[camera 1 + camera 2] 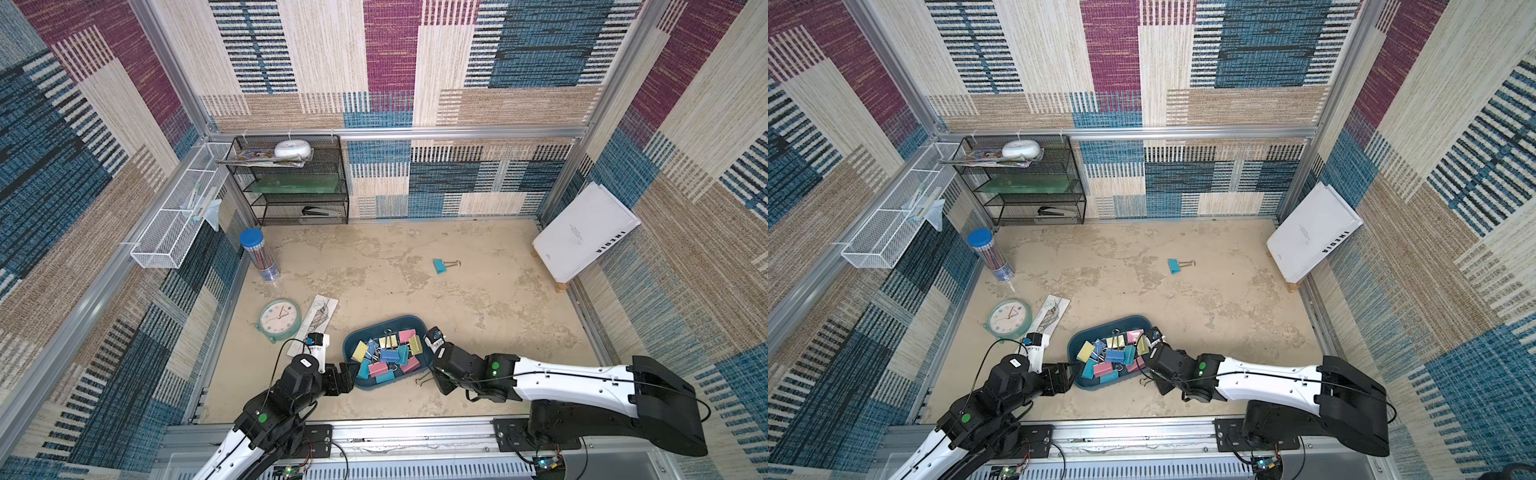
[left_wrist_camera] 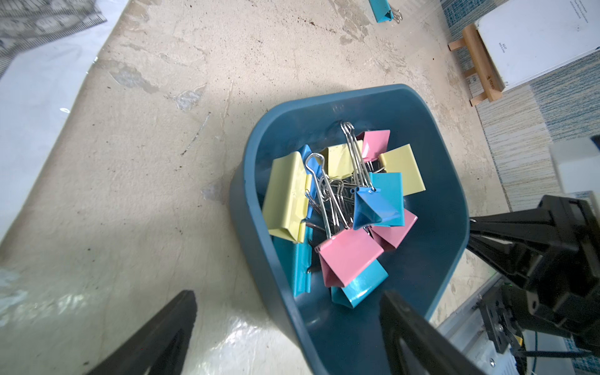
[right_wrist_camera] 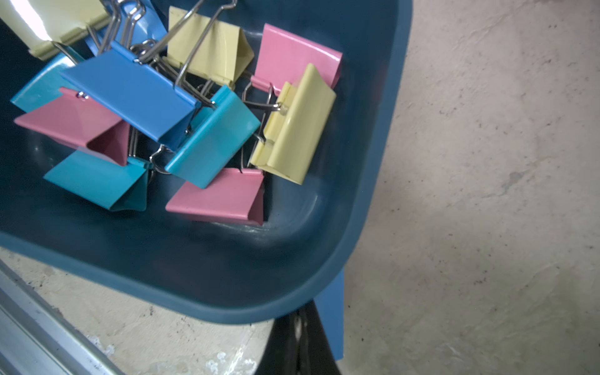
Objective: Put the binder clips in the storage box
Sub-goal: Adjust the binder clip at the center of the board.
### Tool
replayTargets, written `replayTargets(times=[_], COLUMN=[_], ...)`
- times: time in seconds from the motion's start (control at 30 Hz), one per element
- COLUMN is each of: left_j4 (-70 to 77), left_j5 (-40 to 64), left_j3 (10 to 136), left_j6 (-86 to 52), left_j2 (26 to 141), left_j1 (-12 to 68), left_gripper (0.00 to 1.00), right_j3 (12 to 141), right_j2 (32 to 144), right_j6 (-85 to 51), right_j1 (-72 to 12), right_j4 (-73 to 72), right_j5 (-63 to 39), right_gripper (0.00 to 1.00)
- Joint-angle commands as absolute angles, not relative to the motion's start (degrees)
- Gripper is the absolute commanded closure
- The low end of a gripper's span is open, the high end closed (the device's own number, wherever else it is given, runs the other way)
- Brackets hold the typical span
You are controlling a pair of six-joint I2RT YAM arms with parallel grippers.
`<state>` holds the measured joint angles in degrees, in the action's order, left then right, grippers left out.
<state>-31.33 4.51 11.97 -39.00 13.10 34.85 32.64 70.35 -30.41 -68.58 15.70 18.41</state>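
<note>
The dark teal storage box (image 1: 390, 319) (image 1: 1113, 320) sits near the table's front edge, between my two arms. Several pink, yellow, blue and teal binder clips (image 1: 388, 353) (image 2: 344, 207) (image 3: 162, 107) lie piled inside it. One teal clip (image 1: 439, 266) (image 1: 1174, 266) lies alone mid-table. My left gripper (image 1: 347, 376) (image 2: 289, 324) is open astride the box's near-left wall, one finger inside. My right gripper (image 1: 438, 384) (image 3: 298, 324) is shut at table level under the box's right rim. A blue clip (image 3: 332, 318) lies against its fingers, and the clip's wire handles (image 1: 424, 380) stick out past the tips.
A round clock (image 1: 279, 318) and a ruler (image 1: 316, 320) lie left of the box, with a pencil tube (image 1: 259, 255) behind them. A black mesh rack (image 1: 291, 183) and a white wire basket (image 1: 178, 216) stand at the back left. A white book (image 1: 582, 232) leans at the right wall.
</note>
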Motion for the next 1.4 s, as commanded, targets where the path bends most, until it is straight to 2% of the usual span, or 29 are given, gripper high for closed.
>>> replayTargets(times=[0.0,0.4,0.63,1.0,1.27,1.37], left_j4=[-31.2,-31.11,-30.99,-31.11,-31.29,-31.45], left_j5=[5.02,5.26,5.45,5.36,5.36,5.41], left_j3=[11.73,11.6,11.67,11.68,11.62,11.77], left_j6=[-38.85,-38.85,-38.83,-38.84,-38.88,-38.94], left_j2=[12.98,13.07,13.02,13.01,12.99,12.79], left_j1=[34.8,34.8,34.8,34.82,34.8,34.8], left_gripper=[0.08,0.08,0.08,0.08,0.08,0.08], right_j3=[35.24,52.16,53.96,51.43,47.62,46.61], right_j2=[73.76,100.41,104.56,106.26,105.48,106.16], right_j6=[-29.56,-33.57,-32.96,-29.64,-29.01,-29.04], right_j1=[-70.68,-85.61,-88.16,-89.23,-89.29,-89.22], right_j4=[17.59,33.52,32.1,23.1,16.26,14.68], right_j5=[21.3,34.06,32.05,21.42,12.66,10.07], right_gripper=[1.0,1.0,1.0,1.0,0.76,0.74])
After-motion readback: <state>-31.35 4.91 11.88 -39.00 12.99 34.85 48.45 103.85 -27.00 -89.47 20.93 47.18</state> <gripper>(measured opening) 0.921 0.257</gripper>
